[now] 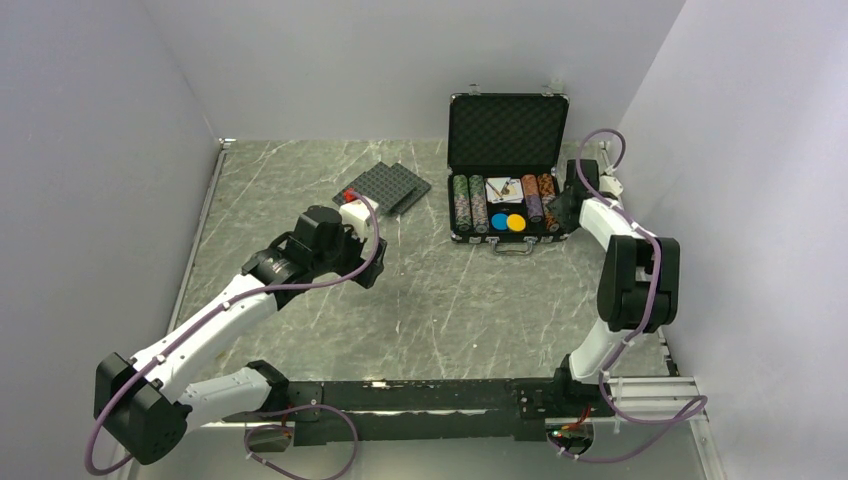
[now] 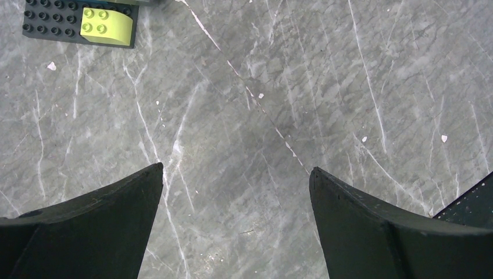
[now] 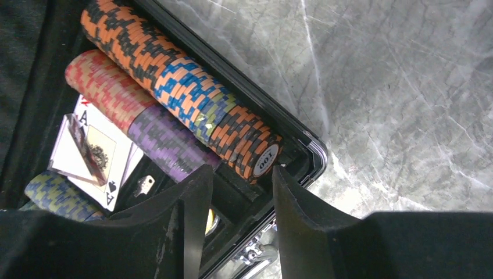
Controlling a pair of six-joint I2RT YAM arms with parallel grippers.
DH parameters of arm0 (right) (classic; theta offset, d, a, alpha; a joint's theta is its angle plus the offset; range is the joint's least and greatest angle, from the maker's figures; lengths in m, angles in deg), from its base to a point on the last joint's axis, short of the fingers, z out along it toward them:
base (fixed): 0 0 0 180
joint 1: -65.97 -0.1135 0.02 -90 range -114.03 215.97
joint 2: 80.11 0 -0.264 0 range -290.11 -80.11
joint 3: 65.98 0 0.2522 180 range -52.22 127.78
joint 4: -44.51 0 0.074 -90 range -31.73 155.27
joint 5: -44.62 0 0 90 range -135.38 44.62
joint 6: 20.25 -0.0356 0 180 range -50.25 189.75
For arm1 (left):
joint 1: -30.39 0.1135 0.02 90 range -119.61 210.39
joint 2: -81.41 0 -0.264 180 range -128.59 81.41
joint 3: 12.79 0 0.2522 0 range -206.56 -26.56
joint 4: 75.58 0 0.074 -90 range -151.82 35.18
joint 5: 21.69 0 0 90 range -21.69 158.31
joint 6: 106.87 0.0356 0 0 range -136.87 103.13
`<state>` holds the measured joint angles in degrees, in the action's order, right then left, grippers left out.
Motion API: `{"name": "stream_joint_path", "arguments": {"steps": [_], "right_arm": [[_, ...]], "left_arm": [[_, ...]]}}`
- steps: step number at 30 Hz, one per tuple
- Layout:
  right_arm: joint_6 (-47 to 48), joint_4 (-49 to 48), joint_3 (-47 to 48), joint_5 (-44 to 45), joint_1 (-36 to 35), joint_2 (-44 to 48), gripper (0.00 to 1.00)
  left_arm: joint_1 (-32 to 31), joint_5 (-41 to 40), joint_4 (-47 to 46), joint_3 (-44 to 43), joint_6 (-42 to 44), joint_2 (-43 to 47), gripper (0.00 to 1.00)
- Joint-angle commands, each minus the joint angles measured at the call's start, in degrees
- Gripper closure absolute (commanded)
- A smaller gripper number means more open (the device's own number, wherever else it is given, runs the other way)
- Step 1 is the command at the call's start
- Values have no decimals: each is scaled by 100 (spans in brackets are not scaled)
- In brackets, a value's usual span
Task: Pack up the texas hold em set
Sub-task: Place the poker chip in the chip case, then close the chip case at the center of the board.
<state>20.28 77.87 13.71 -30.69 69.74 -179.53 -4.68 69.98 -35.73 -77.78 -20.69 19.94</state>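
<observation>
The black silver-edged briefcase (image 1: pixel 505 241) lies open at the back right, its foam-lined lid (image 1: pixel 508 128) standing up. Rows of poker chips (image 1: pixel 470 205) lie in it with cards (image 1: pixel 499 186), a blue disc (image 1: pixel 498 222) and an orange disc (image 1: pixel 516 222). My right gripper (image 1: pixel 562 208) is at the case's right end. In the right wrist view it (image 3: pixel 242 170) is open, its tips on either side of the end of the orange-and-black chip row (image 3: pixel 174 75), which lies in its slot beside a red and purple row (image 3: pixel 134 119). My left gripper (image 2: pixel 237 168) hangs open over bare table.
Dark grey studded plates (image 1: pixel 392 186) lie left of the case; one (image 2: pixel 52 23) carries a yellow-green brick (image 2: pixel 104 27). White walls close in the marble table (image 1: pixel 450 310) on three sides.
</observation>
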Motion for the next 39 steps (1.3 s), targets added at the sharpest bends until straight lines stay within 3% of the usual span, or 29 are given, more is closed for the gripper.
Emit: {"name": "stream_joint_path", "arguments": {"steps": [1,7,12,21,29,33,39], "right_arm": [[189,-432,23,-110,-12,527,52],[1495,-1371,280,-875,-194,827,39],[2262,-1389,1749,-2218,-206,-51,30],[2661,-2669,3946,-4252,-228,-1714,20],[2104,-3235,5668,-4929,-228,-3174,19],[2072,-3330,5894,-4812,-231,-3372,19],[2542,-2692,6513,-4550,-233,-3571,18]], "left_arm": [[24,13,-5,-125,82,44,1],[41,-15,-86,-72,89,122,0],[119,-6,-90,-81,82,114,1],[135,49,-292,56,91,324,0],[133,298,-569,200,65,496,1],[134,297,-601,218,86,532,1],[138,280,-577,205,91,535,1]]}}
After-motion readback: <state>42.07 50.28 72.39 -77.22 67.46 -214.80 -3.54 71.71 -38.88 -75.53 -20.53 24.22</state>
